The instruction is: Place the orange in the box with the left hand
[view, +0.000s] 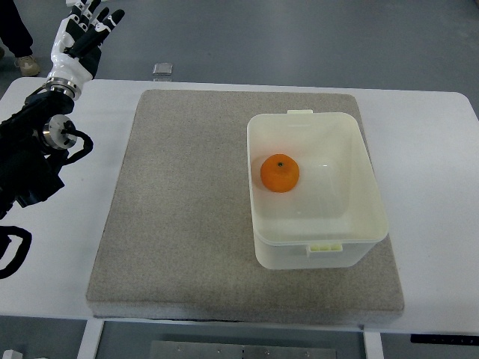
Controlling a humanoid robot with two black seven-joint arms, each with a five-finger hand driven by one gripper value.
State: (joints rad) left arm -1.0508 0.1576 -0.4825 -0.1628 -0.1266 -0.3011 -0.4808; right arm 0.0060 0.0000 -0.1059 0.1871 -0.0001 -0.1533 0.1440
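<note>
The orange lies inside the white plastic box, on its floor toward the left side. The box stands on the right half of a grey mat. My left hand is raised at the far left corner of the table, well away from the box, with its fingers spread and nothing in it. Its black arm comes in from the left edge. The right arm does not show.
The mat lies on a white table. A small grey object sits at the table's far edge. A person's shoe shows on the floor at the top left.
</note>
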